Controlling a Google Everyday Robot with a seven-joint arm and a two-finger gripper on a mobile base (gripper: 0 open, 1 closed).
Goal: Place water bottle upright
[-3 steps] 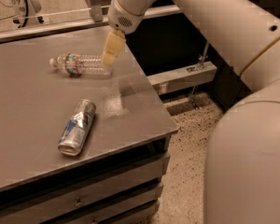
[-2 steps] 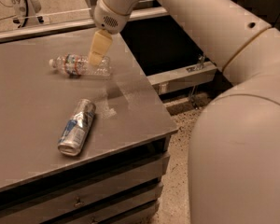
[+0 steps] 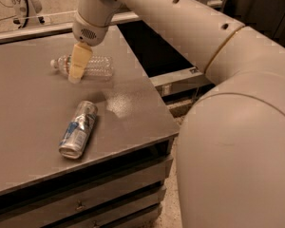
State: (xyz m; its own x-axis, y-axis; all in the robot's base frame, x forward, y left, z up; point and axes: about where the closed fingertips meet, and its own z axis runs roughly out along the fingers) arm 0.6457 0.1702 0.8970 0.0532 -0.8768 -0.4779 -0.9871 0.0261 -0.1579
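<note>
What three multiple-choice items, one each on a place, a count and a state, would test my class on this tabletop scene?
1. Where is the gripper? A) over the water bottle; B) at the bottom of the view; C) far off to the right.
2. How many drink containers are on the table? A) one; B) two; C) four.
3. How is the water bottle posed? A) upright; B) on its side; C) lifted clear.
Key: 1 A, it hangs over the bottle near its neck end; 2 B, the bottle and a silver-blue drink can; 3 B, it lies flat on the table, cap pointing left.
</note>
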